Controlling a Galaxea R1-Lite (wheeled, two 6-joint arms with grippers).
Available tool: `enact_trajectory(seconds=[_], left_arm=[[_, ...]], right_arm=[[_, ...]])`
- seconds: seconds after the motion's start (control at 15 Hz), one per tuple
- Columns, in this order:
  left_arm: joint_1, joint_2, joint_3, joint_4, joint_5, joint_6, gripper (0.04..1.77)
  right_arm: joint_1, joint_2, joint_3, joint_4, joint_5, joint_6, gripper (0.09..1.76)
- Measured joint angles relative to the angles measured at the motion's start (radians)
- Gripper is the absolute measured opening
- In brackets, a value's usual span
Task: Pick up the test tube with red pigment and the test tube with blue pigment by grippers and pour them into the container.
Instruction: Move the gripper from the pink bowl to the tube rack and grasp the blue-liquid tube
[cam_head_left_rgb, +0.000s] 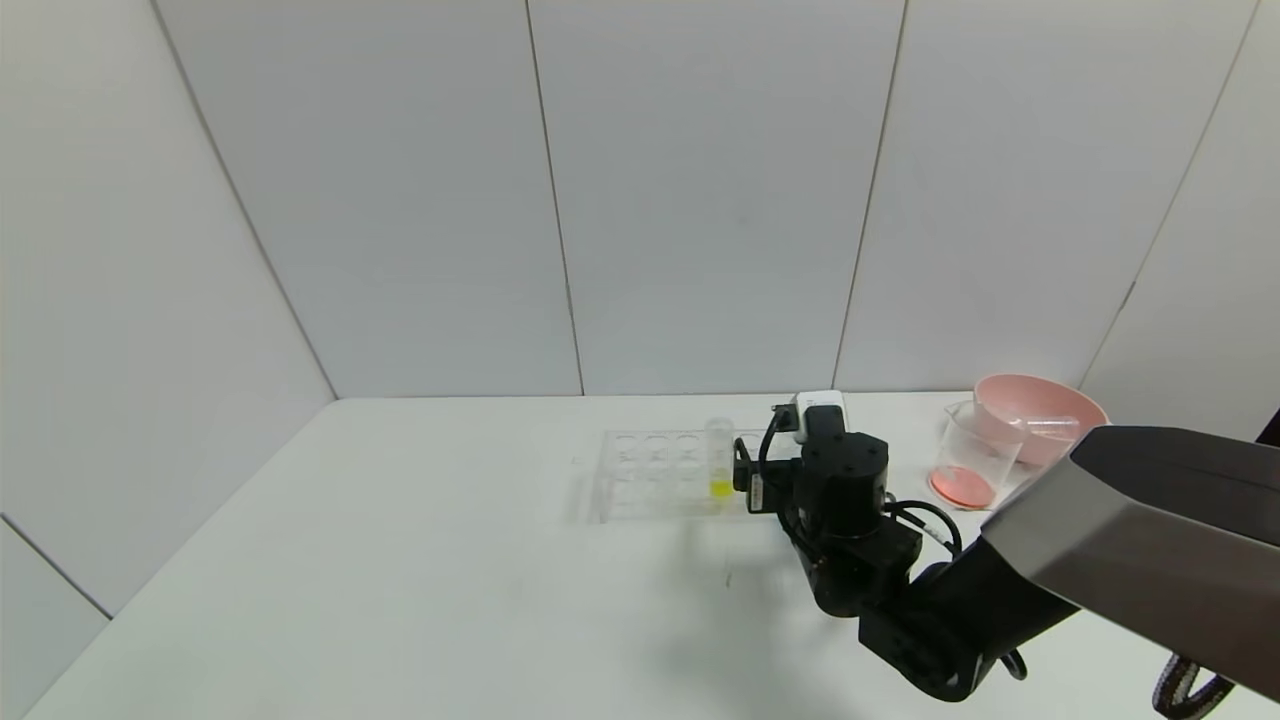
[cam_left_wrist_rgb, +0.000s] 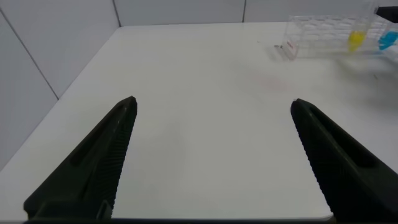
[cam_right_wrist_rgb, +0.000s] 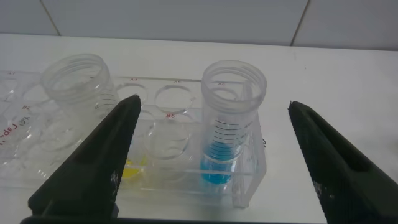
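Clear rack (cam_right_wrist_rgb: 143, 143) at the table's (cam_head_left_rgb: 400, 560) far edge, holding test tube with blue pigment (cam_right_wrist_rgb: 227, 124) between released right claw (cam_right_wrist_rgb: 214, 162) fingers; yellow tube (cam_right_wrist_rgb: 81, 93) beside. Left claw (cam_left_wrist_rgb: 214, 162) released over bare table. Container (cam_head_left_rgb: 972, 455) rightward, touching pink bowl (cam_head_left_rgb: 1035, 410).

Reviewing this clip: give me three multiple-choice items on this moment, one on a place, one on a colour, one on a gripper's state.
1. Where does the test tube with blue pigment stand?
A. In the clear rack
B. In the pink bowl
C. Flat on the table

2. What colour is the liquid in the beaker?
A. Green
B. Orange-red
C. Blue

3. How is the right gripper?
A. Shut on the tube
B. Open, a finger on each side of the tube
C. Out of view

Answers: 1 A, it stands upright in an end slot of the rack; 2 B, an orange-red layer covers the beaker's bottom; 3 B, both fingers stand clear of the tube.
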Motion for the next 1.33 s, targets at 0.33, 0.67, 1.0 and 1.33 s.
enact_trajectory(seconds=[0.33,0.67,1.0,1.33], left_arm=[[0.000,0.000,0.000,0.000,0.000,0.000,1.76],[0.000,0.000,0.000,0.000,0.000,0.000,1.76],[0.000,0.000,0.000,0.000,0.000,0.000,1.76],[0.000,0.000,0.000,0.000,0.000,0.000,1.76]], right_arm=[[-0.013,-0.002,-0.007,0.000,0.001,-0.005,1.71],[-0.013,-0.001,-0.005,-0.001,0.000,-0.005,1.54],[-0.013,-0.002,0.001,0.000,-0.001,-0.006,0.86],[-0.011,-0.003,0.006,-0.001,-0.001,-0.006,0.49]])
